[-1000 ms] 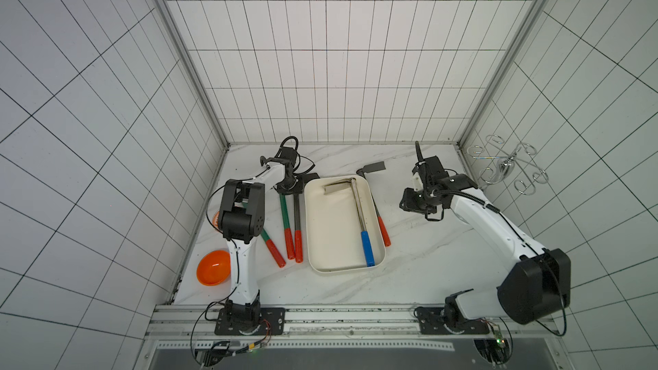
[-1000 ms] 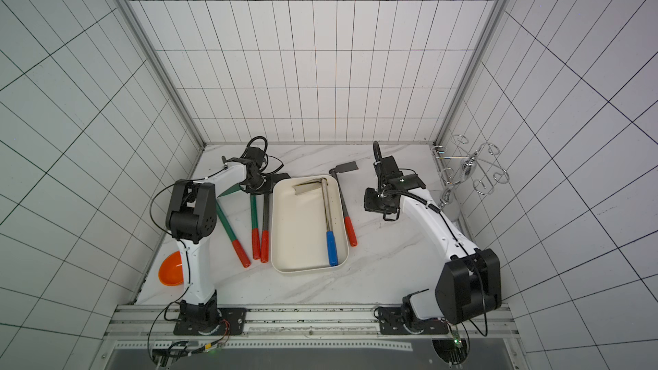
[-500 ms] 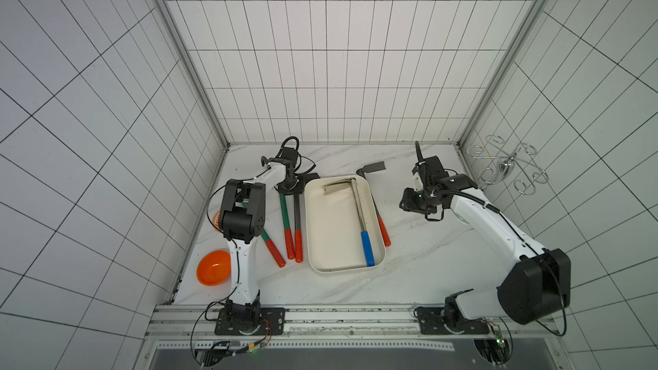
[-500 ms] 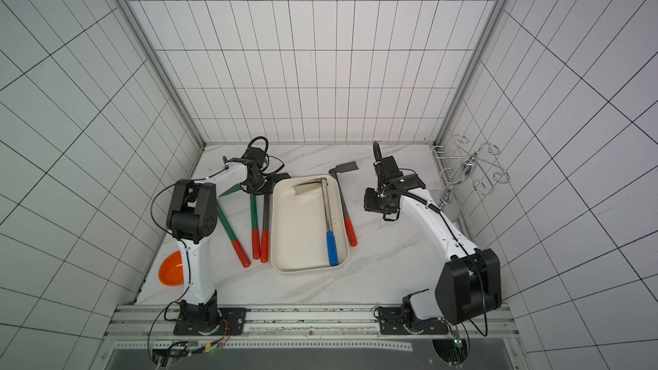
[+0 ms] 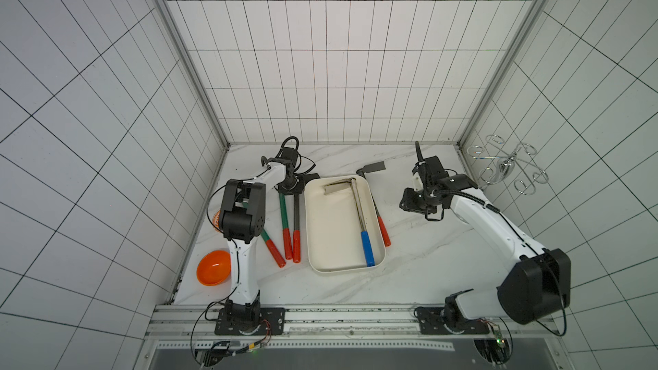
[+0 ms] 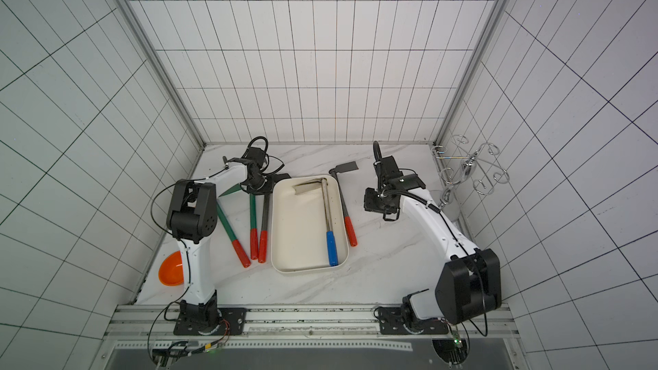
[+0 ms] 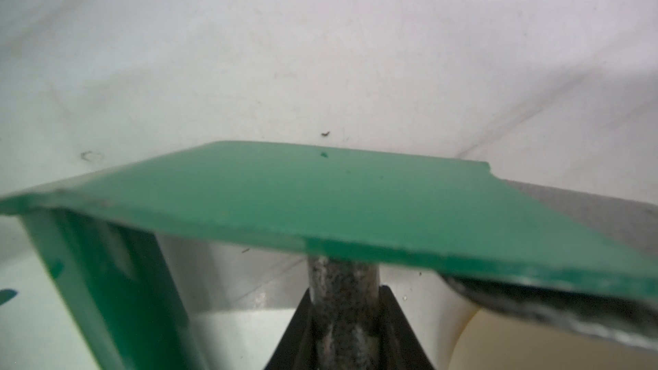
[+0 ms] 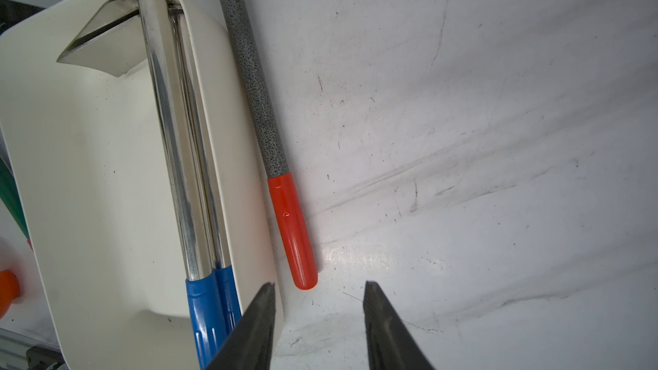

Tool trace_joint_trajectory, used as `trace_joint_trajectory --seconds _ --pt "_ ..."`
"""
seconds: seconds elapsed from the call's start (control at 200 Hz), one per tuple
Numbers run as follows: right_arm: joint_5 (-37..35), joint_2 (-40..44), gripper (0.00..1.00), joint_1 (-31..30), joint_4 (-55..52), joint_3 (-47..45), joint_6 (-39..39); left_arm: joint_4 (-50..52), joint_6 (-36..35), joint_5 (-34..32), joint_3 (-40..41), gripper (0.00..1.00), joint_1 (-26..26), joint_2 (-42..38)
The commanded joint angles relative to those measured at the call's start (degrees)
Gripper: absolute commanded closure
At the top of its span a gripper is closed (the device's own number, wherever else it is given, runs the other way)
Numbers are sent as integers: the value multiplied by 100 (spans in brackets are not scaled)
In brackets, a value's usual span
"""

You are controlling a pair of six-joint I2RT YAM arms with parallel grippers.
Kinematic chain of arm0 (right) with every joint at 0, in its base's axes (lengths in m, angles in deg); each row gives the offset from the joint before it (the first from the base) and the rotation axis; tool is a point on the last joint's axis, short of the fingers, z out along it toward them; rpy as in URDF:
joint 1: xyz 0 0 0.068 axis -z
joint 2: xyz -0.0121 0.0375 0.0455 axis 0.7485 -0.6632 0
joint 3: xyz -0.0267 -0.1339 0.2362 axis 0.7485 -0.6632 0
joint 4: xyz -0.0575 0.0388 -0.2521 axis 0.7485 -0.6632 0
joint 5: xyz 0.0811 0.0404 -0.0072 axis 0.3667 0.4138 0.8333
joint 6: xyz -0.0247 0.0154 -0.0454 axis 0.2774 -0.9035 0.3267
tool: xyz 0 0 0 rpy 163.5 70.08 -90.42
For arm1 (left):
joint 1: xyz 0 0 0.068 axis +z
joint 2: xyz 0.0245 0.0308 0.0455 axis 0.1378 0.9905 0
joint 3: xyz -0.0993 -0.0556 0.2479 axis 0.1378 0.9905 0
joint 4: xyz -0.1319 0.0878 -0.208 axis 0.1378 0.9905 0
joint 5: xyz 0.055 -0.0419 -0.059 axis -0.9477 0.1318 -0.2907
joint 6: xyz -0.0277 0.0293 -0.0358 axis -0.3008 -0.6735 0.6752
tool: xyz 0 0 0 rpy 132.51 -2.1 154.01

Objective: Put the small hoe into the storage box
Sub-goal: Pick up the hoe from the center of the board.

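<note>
My left gripper (image 7: 343, 290) is shut on the speckled grey shaft of a small hoe (image 7: 341, 275), just below a green blade (image 7: 320, 201). In both top views this gripper (image 5: 290, 188) (image 6: 256, 183) sits at the far left of the table, and the held hoe (image 5: 296, 213) ends in a red grip. The cream-white storage box (image 5: 322, 240) (image 6: 295, 233) lies at the middle with two steel, blue-gripped hoes (image 5: 359, 208) inside. My right gripper (image 8: 319, 283) (image 5: 414, 201) hangs open and empty right of the box.
Another grey hoe with a red grip (image 5: 384, 233) (image 8: 292, 229) lies along the box's right side. Two green-shafted hoes (image 5: 283, 215) (image 5: 271, 245) lie left of the box. An orange bowl (image 5: 213, 266) sits at the front left. A wire rack (image 5: 505, 167) stands at the right wall.
The left gripper has closed on the grey shaft. Neither arm has visibly shifted, and the hoes lie where they were.
</note>
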Motion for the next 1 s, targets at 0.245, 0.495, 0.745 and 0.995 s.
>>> trace_joint_trajectory --seconds 0.245,0.495,0.745,0.995 --pt "23 2 58 56 -101 -109 -41 -41 24 114 -95 80 61 -151" --pt "32 37 58 56 -99 -116 -59 -12 197 326 -95 85 110 -382" --pt "50 77 58 56 -102 -122 -67 39 343 412 -118 88 175 -695" --pt "67 109 58 56 -99 -120 -74 567 389 306 -341 90 326 -1049"
